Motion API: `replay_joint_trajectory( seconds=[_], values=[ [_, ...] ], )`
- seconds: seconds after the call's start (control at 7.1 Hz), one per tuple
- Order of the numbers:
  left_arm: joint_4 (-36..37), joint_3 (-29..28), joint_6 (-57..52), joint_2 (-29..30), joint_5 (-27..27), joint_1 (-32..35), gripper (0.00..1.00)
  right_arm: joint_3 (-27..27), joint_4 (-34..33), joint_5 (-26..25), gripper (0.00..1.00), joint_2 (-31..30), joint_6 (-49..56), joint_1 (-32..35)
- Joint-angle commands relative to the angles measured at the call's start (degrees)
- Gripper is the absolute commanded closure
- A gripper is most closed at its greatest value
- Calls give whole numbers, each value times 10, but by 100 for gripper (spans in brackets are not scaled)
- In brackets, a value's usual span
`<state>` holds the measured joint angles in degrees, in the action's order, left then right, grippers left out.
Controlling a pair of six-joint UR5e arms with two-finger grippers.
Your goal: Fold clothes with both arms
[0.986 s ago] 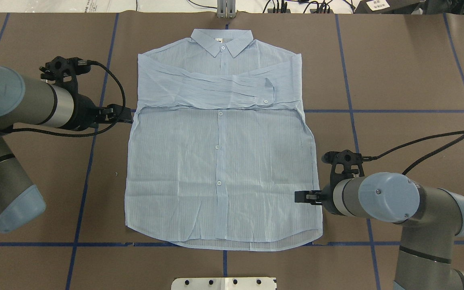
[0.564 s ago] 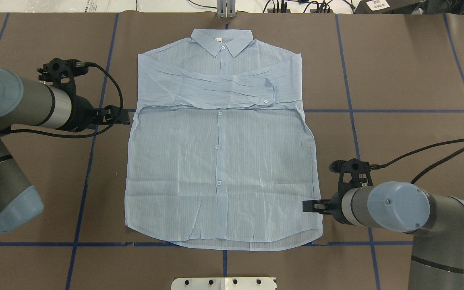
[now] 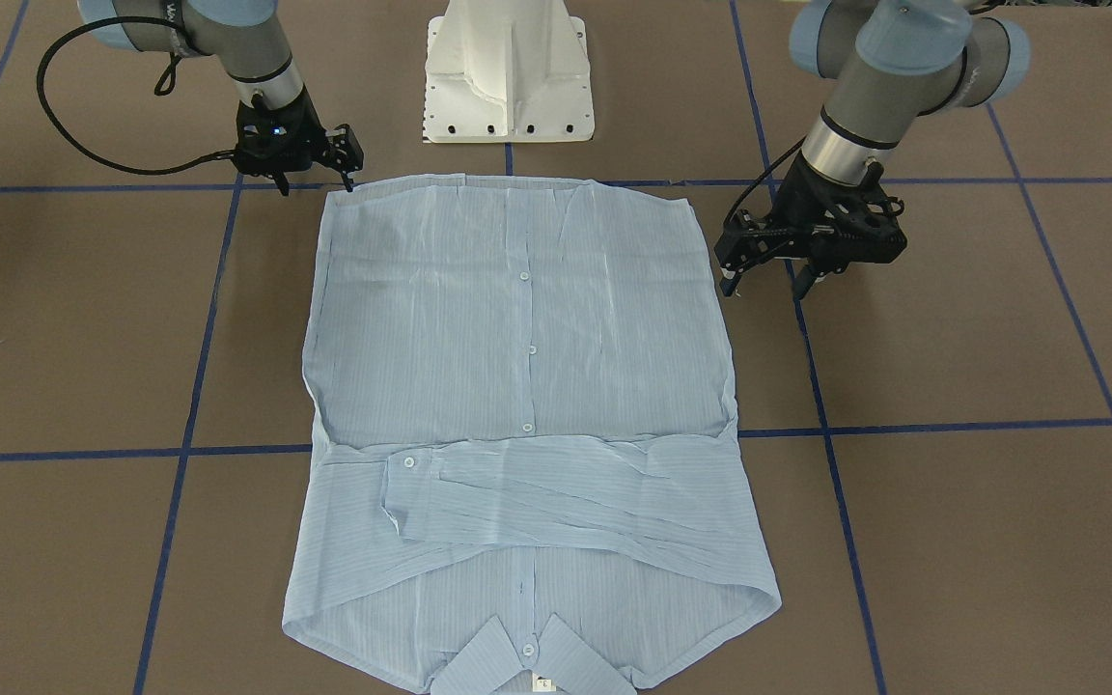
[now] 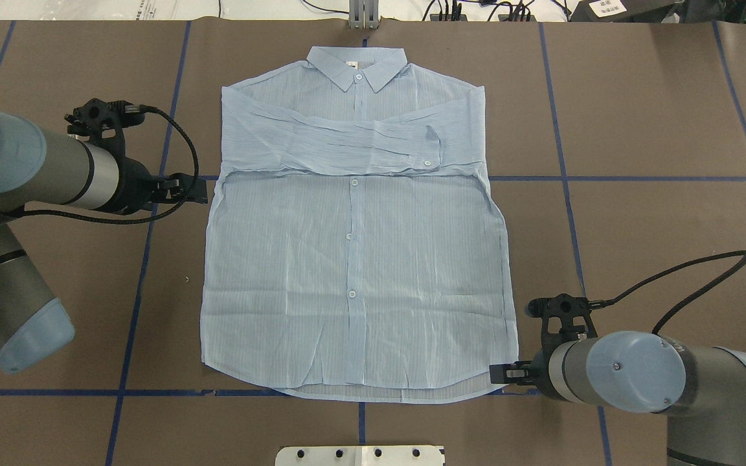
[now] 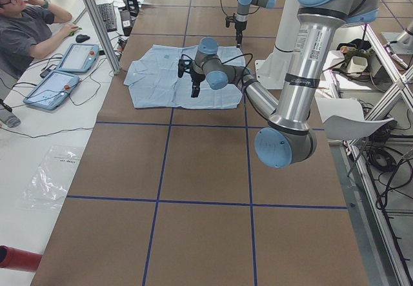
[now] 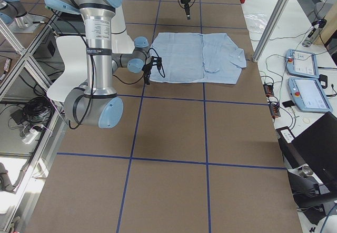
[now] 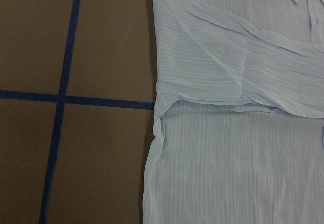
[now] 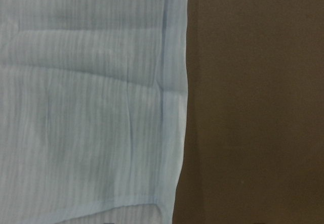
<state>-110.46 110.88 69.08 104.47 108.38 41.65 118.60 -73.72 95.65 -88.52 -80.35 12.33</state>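
Observation:
The pale blue striped shirt (image 4: 353,259) lies flat, buttons up, collar at the far side, both sleeves folded across the chest. My left gripper (image 4: 197,190) hovers open and empty just outside the shirt's left edge at armpit height; in the front-facing view (image 3: 764,283) its fingers stand apart. My right gripper (image 4: 501,373) is open and empty at the shirt's near right hem corner, also seen in the front-facing view (image 3: 318,183). The left wrist view shows the armpit edge of the shirt (image 7: 228,107); the right wrist view shows its hem corner (image 8: 101,107). No fingers show in the wrist views.
The table (image 4: 638,129) is brown with blue tape lines. The white pedestal base (image 3: 508,68) stands at the near edge behind the hem. A person (image 5: 26,28) sits with tablets (image 5: 55,82) at the far side of the table.
My right gripper has moved along the shirt's right edge from mid-side to the hem corner. My left gripper has drawn back slightly from the shirt's left edge.

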Motion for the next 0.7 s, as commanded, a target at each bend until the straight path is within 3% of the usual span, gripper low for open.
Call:
replay_joint_trajectory(
  seconds=[0.0,0.28,0.56],
  values=[
    [0,-1,0,0,0,0,1,-10,-11,0,21,19,0,-5],
    [0,-1,0,-1,-1,0,1,-8,-46,1,33,49,0,-2],
    [-1,-3,2,0,0,-2,1,-10,-46,2,33,44,0,2]
  ],
)
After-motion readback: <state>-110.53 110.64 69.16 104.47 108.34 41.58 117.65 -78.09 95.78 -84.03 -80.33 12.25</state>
